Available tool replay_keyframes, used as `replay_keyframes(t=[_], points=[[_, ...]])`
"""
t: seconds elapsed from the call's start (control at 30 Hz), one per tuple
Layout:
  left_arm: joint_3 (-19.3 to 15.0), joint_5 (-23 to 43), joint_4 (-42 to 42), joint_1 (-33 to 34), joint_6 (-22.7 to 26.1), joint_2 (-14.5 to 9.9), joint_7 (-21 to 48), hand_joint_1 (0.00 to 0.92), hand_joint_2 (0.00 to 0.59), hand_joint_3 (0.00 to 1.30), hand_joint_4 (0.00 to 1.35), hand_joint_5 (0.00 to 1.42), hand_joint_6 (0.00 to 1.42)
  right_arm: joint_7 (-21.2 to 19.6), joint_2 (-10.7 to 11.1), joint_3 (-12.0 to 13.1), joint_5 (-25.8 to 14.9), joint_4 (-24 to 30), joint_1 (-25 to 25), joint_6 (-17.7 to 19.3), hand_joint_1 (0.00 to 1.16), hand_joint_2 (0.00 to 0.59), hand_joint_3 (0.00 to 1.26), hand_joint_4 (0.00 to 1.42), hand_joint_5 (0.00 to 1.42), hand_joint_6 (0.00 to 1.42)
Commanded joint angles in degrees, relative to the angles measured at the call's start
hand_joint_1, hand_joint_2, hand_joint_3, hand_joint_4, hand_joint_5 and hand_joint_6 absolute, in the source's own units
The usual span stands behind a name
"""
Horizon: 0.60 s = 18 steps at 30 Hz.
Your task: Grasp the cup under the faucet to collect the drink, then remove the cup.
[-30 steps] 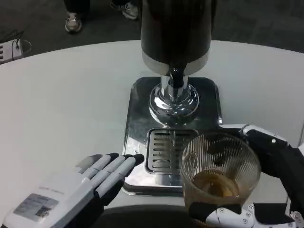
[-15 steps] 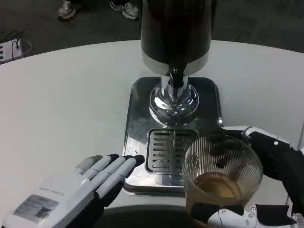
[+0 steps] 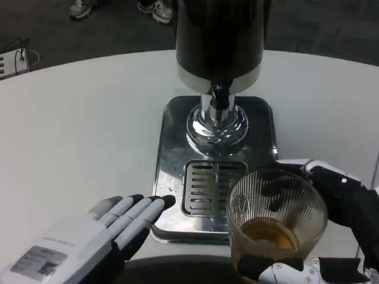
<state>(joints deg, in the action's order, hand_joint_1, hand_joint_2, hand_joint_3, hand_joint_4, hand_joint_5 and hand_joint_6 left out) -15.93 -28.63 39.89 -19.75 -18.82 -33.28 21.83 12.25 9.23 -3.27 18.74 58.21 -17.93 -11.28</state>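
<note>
1. One ribbed glass cup sits at about 5 o'clock from the faucet, over the near right corner of the metal drip tray, with amber drink in its bottom.
2. The right hand grasps the cup, fingers wrapped around its sides.
3. The left hand hovers open at 7 o'clock, fingers straight, tips at the tray's edge.
4. The dispenser stands at 12 o'clock on the white table.

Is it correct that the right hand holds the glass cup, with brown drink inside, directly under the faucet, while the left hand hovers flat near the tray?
Not quite. In the head view the right hand holds the glass cup away from the faucet, toward the robot, off the drip grate. The brown drink and the flat left hand near the tray are right.
</note>
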Motion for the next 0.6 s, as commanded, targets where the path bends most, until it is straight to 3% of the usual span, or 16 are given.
replay_keyframes(t=[0.03,0.6], points=[[-0.70,1.11,0.67,-0.88,-0.13,-0.46,0.77,0.000,0.054,0.00,0.00,0.00,0.00,-0.81,-0.79,-0.50,-0.15,1.79,-0.43,2.78,0.96,0.214,1.00,1.22,1.38,1.42],[-1.28,1.40,1.22,-1.61,-0.36,-0.30,0.73,0.000,0.054,0.00,0.00,0.00,0.00,-0.69,-1.28,-0.22,-0.19,1.79,-0.91,3.70,0.95,0.214,1.01,1.23,1.38,1.42]])
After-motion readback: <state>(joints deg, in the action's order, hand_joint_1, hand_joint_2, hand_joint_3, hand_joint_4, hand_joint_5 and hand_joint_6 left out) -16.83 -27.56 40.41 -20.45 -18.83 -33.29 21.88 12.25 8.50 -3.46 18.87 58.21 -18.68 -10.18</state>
